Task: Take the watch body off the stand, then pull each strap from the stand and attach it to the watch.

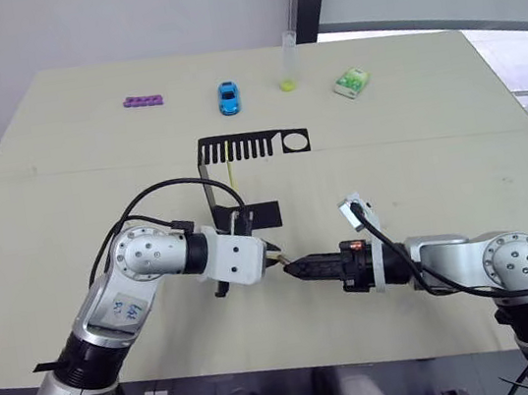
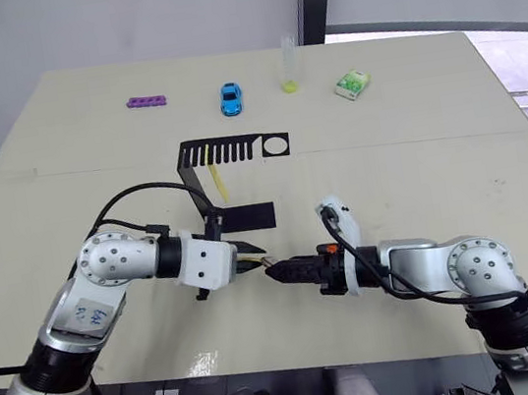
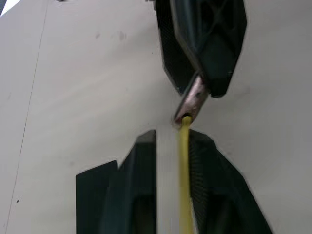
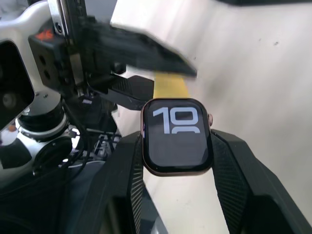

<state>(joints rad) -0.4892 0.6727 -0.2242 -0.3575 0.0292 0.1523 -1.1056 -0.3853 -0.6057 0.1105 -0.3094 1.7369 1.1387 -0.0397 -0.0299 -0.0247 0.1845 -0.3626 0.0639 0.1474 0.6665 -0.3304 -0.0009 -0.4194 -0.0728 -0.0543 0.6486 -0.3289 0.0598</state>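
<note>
The watch body (image 4: pixel 176 136), a black rounded-square case with a lit screen, sits between the fingers of my right gripper (image 1: pixel 291 269), which is shut on it. My left gripper (image 1: pixel 271 259) is opening around a yellow strap (image 3: pixel 184 165), and the strap's end touches the edge of the watch body (image 3: pixel 191 100). The two grippers meet tip to tip a hand's width above the table, in front of the stand (image 1: pixel 211 187). The other yellow strap (image 1: pixel 229 171) hangs from the stand's slotted top plate (image 1: pixel 247 148).
Along the table's far side lie a purple piece (image 1: pixel 143 101), a blue toy car (image 1: pixel 228 97), an upright tube with a yellow-green bottom (image 1: pixel 288 65) and a small green-and-white box (image 1: pixel 351 83). The stand's flat foot (image 1: pixel 265 215) lies just behind my grippers.
</note>
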